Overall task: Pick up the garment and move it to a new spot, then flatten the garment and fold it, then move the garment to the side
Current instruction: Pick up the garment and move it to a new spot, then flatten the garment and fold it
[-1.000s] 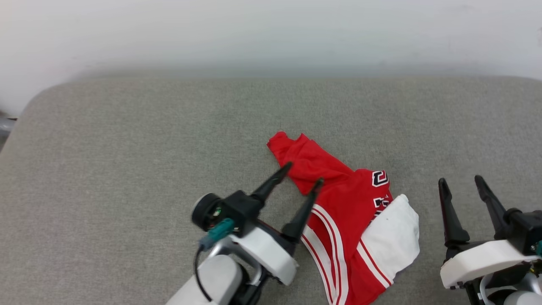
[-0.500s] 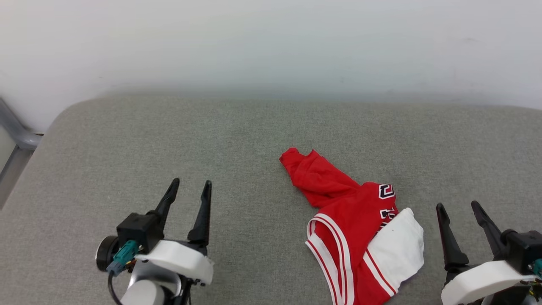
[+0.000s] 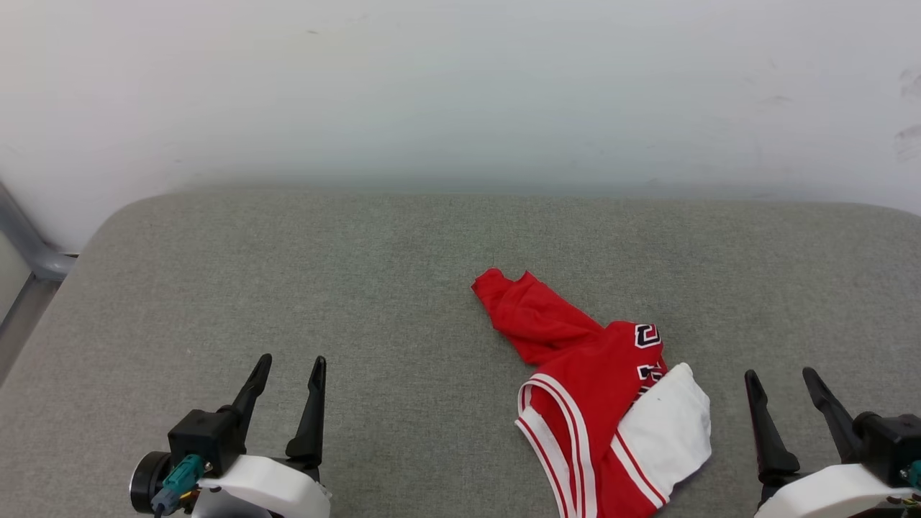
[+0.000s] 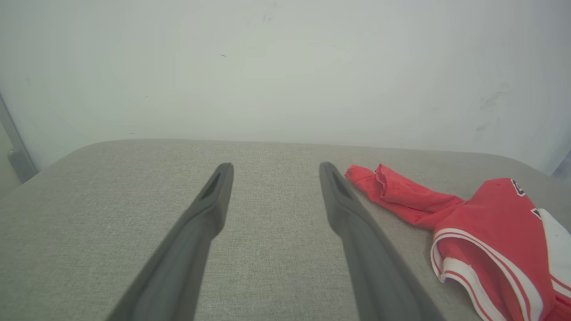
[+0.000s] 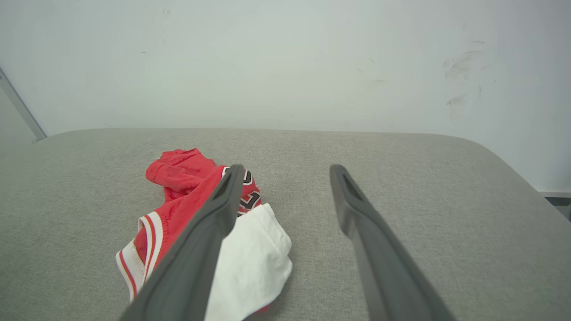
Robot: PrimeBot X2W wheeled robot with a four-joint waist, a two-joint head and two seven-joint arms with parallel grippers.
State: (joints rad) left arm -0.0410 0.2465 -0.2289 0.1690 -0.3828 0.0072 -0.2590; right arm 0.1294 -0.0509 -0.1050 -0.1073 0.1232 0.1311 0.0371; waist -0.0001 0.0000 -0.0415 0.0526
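Two grippers, both empty, jaws spread. Left gripper [image 3: 292,357] sits at the lower left of the head view over the bare grey upholstered surface [image 3: 288,273]. Its fingers are parted with nothing between them, well apart from the garment [image 3: 583,360]. Right gripper [image 3: 780,372] is at the lower right, fingers likewise parted, near the garment's right edge but not touching it.

Garment lies crumpled on the surface, right of centre, between the two grippers and closer to the right one. Red body is bunched into a narrow twisted end pointing far-left. White sleeve [image 3: 669,428] is folded on top at the near right side. Red-white striped trim [image 3: 557,439] curls along the near left edge. Part of the black white-outlined lettering [image 3: 647,335] shows beside the sleeve, the rest hidden in folds. Not flat, not folded.

Pale wall [image 3: 460,93] stands behind the surface. Grey metal bar [image 3: 32,252] is at far left by the rounded corner.
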